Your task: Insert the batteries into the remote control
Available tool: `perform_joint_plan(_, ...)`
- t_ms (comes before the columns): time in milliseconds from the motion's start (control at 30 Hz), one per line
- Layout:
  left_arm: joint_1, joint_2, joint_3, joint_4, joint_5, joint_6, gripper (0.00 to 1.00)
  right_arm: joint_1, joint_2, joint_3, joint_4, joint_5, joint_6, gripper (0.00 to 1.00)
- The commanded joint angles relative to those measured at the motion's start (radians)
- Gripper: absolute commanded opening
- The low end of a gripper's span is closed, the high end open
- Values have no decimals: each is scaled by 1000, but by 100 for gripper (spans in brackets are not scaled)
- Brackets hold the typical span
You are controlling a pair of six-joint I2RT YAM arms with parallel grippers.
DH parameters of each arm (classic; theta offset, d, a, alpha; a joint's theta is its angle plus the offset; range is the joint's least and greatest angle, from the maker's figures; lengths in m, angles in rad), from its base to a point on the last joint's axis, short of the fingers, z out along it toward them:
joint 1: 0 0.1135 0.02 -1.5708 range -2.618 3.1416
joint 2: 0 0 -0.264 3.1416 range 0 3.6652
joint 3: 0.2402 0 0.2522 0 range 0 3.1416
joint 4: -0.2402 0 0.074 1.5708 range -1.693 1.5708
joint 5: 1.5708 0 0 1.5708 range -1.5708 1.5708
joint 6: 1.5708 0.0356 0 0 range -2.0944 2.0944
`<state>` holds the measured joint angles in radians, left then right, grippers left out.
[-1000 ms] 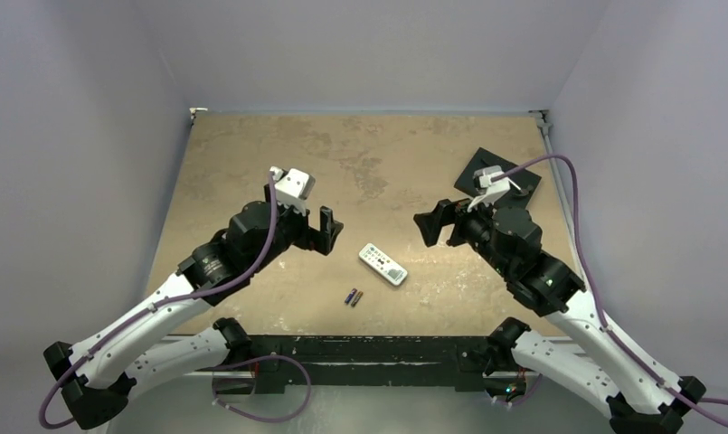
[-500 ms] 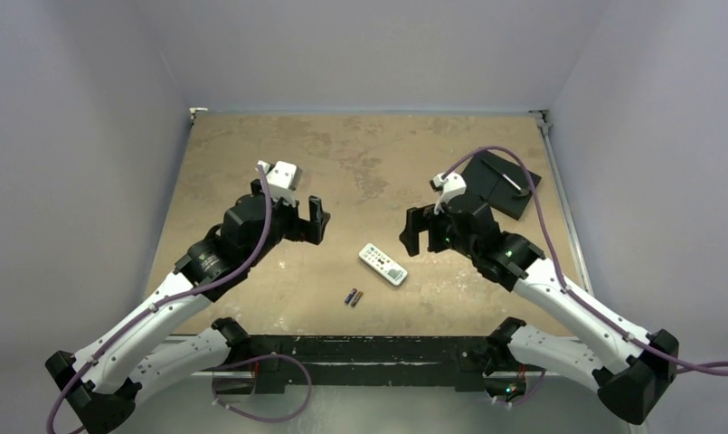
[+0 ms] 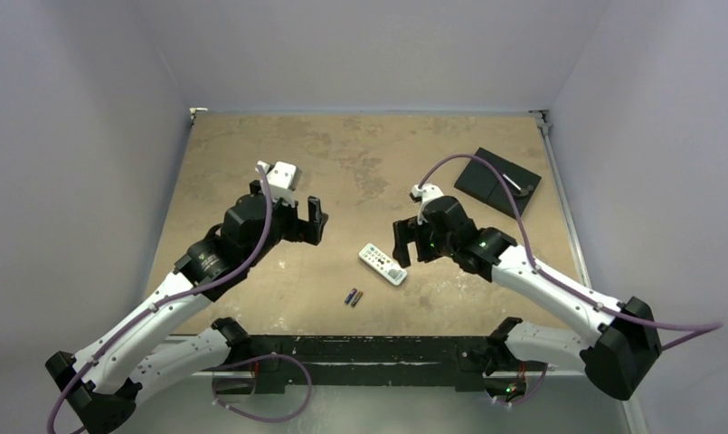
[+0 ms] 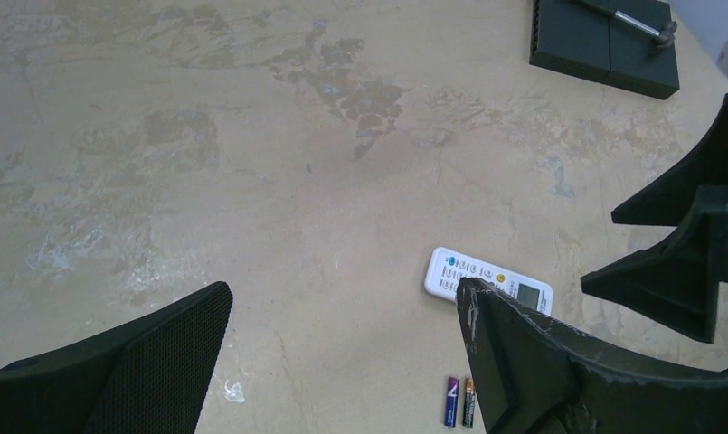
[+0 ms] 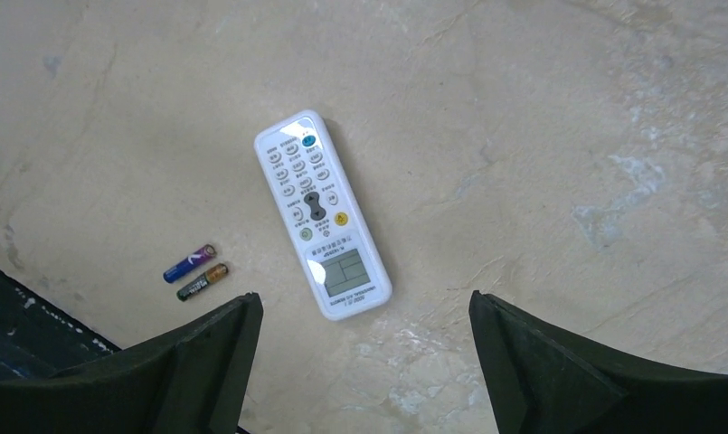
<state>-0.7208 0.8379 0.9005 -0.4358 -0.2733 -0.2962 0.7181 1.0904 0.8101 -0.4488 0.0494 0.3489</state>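
The white remote control (image 3: pixel 382 264) (image 5: pixel 322 214) (image 4: pixel 486 278) lies face up on the tan table, buttons and small screen showing. Two batteries (image 3: pixel 353 297) (image 5: pixel 195 270) (image 4: pixel 459 402) lie side by side just in front of it, one purple-blue, one dark with a copper end. My right gripper (image 3: pixel 405 242) (image 5: pixel 364 312) hovers open just right of the remote, nothing between its fingers. My left gripper (image 3: pixel 307 221) (image 4: pixel 346 303) stands open to the left of the remote, also holding nothing. In the left wrist view one finger hides part of the remote.
A black square plate (image 3: pixel 498 181) (image 4: pixel 604 41) with a small hammer on it lies at the back right of the table. Grey walls close the table on three sides. The black base rail (image 3: pixel 360 353) runs along the near edge.
My right gripper has swung left and forward from near the black plate to beside the remote. The left gripper drew back slightly left, then stayed still. Remote and batteries have not moved.
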Motion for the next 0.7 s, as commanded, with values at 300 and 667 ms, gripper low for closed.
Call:
perform_joint_plan(300, 8, -5, 7, 9, 0, -9, 95, 133, 226, 26, 29, 52, 33, 93)
perform_joint_plan(667, 8, -6, 7, 8, 8, -11, 95, 185, 362, 79, 20, 100, 12, 93)
